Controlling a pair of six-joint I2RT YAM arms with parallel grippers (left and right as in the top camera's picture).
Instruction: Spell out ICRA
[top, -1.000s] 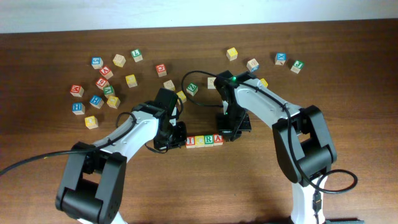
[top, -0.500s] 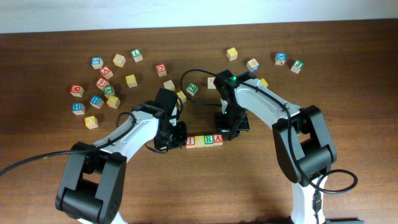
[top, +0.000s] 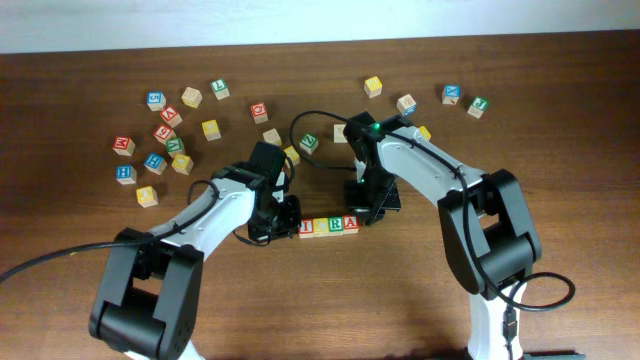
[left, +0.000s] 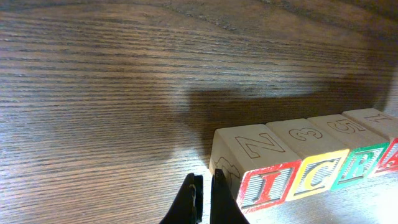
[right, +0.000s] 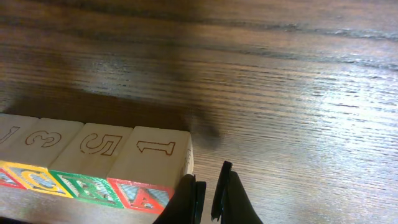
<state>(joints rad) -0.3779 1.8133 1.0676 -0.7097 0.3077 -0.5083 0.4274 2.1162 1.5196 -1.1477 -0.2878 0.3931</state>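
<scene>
Four wooden letter blocks stand in a touching row at the table's middle: I (top: 307, 227), C (top: 321, 226), R (top: 336, 225) and A (top: 351, 224). My left gripper (top: 287, 222) is shut and empty, its fingertips (left: 204, 194) against the left side of the I block (left: 264, 180), with the C block (left: 317, 171) beside it. My right gripper (top: 368, 212) is shut and empty, its fingertips (right: 210, 194) against the right side of the A block (right: 146, 183), next to the R block (right: 87, 171).
Several loose letter blocks lie at the far left (top: 160, 130). More lie behind the row (top: 308, 143) and at the far right (top: 452, 95). A black cable (top: 320, 118) loops over the table behind the row.
My right gripper has shifted slightly left toward the A block. The row of blocks and my left gripper have stayed in place.
</scene>
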